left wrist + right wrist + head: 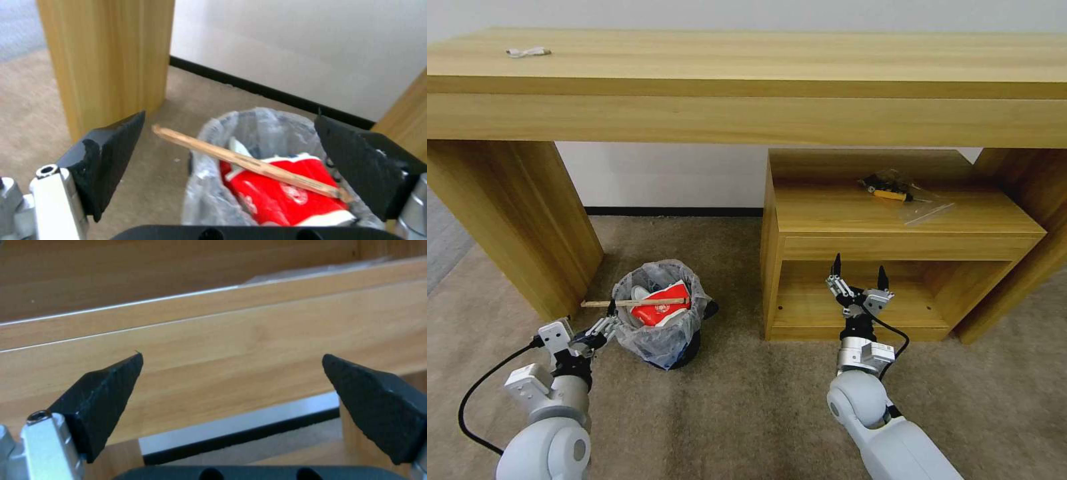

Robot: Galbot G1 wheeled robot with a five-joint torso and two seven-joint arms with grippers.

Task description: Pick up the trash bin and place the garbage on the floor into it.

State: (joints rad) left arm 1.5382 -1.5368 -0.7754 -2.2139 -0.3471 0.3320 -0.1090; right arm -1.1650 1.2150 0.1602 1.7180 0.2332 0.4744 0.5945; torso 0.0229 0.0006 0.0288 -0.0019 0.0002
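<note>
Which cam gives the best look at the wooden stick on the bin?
Left wrist view: the wooden stick lies close up across the trash bin rim, over the red-white cup, between the open left gripper fingers. The head view shows the stick small, from above. The right wrist view faces shelf wood.

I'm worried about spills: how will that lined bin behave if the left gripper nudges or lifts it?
The trash bin looks small and probably light, so a nudge may tip it. The wooden stick lies loose across its rim and could slide off. The bag seems floppy. The left gripper is open beside it.
</note>
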